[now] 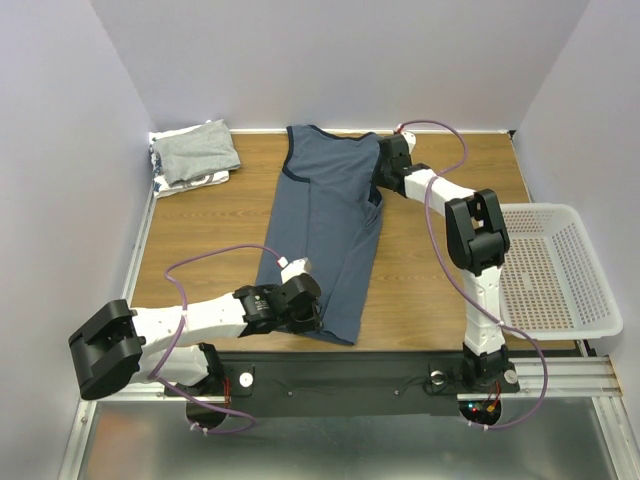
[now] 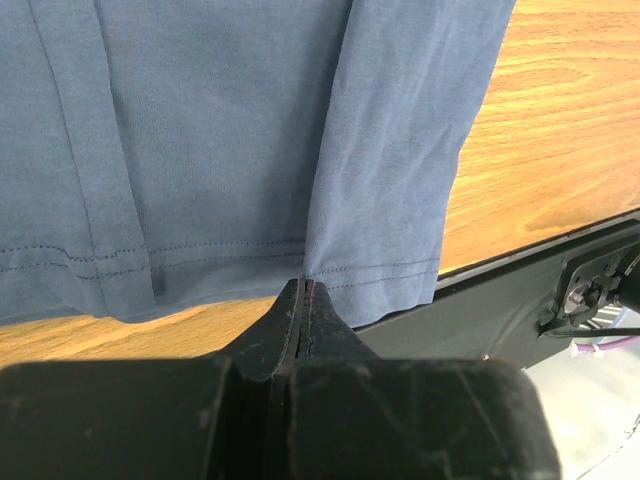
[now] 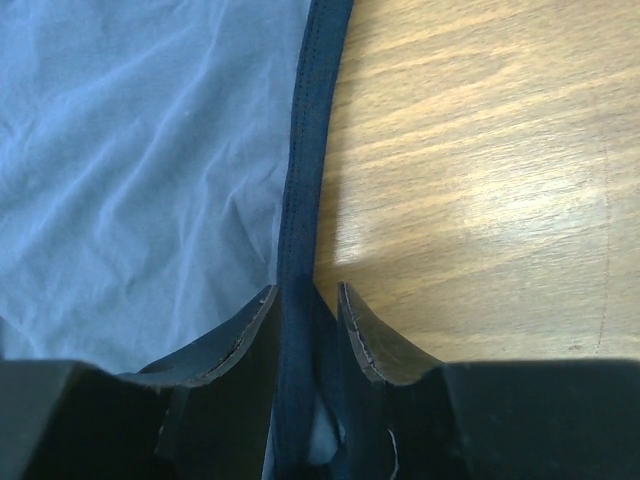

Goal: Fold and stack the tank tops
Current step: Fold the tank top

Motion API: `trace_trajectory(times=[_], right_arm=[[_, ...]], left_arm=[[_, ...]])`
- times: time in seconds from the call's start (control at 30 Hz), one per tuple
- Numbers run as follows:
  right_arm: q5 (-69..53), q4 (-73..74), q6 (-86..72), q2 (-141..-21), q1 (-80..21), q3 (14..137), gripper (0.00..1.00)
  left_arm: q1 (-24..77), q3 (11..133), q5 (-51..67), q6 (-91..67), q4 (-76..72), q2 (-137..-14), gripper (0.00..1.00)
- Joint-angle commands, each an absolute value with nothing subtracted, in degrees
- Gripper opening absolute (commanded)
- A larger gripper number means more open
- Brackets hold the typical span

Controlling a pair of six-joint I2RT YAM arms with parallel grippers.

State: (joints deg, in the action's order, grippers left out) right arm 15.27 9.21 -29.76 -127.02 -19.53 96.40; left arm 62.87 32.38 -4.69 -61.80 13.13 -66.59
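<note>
A wood-grain table (image 1: 430, 290) fills most of the top view, and the slate-blue tank top (image 1: 330, 210) lies lengthwise down its middle, neck toward the far wall and hem near the front edge. It is folded along its length, with one long side laid over the body and darker trim (image 3: 305, 150) edging the neck and armholes. A white mesh basket (image 1: 597, 300) sits off the table's right side. At the far left corner a folded light grey top (image 1: 198, 150) rests on a black-and-white patterned one (image 1: 158, 165). The left gripper (image 2: 302, 295) is clamped tight on the double-stitched hem (image 2: 200, 260) at the fold. The right gripper (image 3: 303, 295) is at the top's far right shoulder, jaws parted, straddling the trim without pinching it.
</note>
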Motion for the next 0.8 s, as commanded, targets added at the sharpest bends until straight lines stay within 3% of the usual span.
trace_trajectory(times=[0.0,0.77], right_arm=[[15.91,8.70,-29.88,-128.14,-19.34,98.08,0.35],[16.26,8.35,-31.03,-132.19,-18.99,102.92,0.34]], left_arm=[[62.67,32.17,-5.01,-61.52,13.89,-65.39,0.00],[62.58,31.73,-5.10,-61.70,14.33,-64.69,0.00]])
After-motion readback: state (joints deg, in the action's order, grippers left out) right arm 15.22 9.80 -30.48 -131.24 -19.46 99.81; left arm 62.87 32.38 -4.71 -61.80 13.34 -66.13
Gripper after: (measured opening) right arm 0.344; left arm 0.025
